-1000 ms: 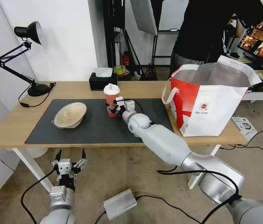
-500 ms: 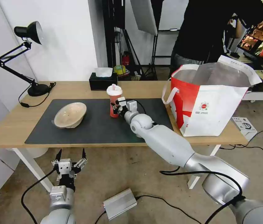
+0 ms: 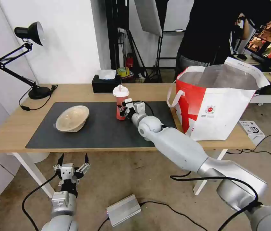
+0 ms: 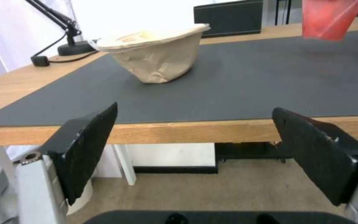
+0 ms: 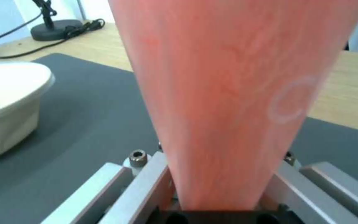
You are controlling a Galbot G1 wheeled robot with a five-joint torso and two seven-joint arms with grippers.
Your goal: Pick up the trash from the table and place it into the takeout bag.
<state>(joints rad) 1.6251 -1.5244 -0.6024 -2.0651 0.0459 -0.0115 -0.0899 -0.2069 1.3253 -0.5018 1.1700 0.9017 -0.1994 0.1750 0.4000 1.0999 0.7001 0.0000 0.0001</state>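
Observation:
My right gripper (image 3: 124,110) is shut on the lower body of the orange-red drink cup (image 3: 120,103), which stands upright with its white lid over the dark mat's middle. In the right wrist view the cup (image 5: 228,93) sits between the jaws of that gripper (image 5: 220,193). I cannot tell if its base touches the mat. The soiled beige bowl (image 3: 72,118) lies on the mat's left part, also seen as bowl (image 4: 158,54). The takeout bag (image 3: 218,109) stands open at the table's (image 3: 7,134) right end. My left gripper (image 3: 73,158) hangs open below the table's front edge.
A black desk lamp (image 3: 29,61) stands at the back left and a black tissue box (image 3: 105,83) at the back edge behind the cup. A grey box (image 3: 123,210) with cables lies on the floor. A person stands behind the bag.
The right arm has carried the cup to the right, toward the bag, and slightly up. The left arm and the beige bowl have stayed put.

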